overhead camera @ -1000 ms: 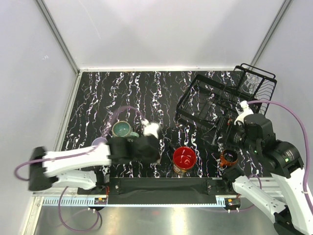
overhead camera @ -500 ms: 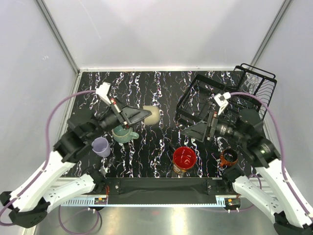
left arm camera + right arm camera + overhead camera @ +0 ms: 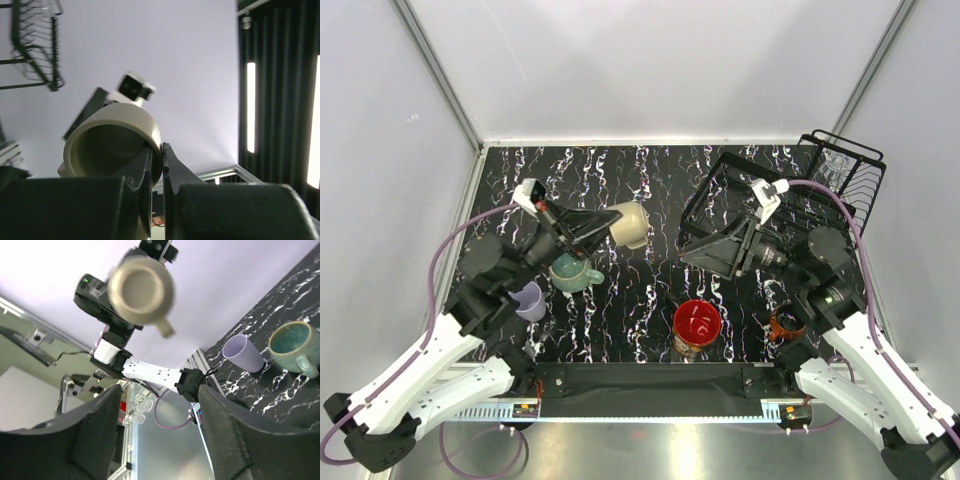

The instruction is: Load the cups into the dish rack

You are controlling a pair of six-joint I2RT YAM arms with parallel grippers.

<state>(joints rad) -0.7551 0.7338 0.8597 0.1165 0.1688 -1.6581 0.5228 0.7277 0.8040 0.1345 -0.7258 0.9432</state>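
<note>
From above, the smooth beige mug [image 3: 630, 225] hangs over the marbled table [image 3: 620, 170], left of the wire dish rack [image 3: 702, 197]; the left wrist shows the left gripper [image 3: 161, 150] pinching its round rim (one finger inside), the right wrist the right gripper [image 3: 159, 390] gaping, empty.

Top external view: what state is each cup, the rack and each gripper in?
left gripper, shut on beige mug rim
beige mug, in the air, tipped sideways
right gripper, open, empty
teal mug, upright on table
lavender tumbler, upright on table
red-inside mug, upright on table
orange mug, upright on table
clear glass, in rack's raised end
dish rack, only the glass inside
</note>
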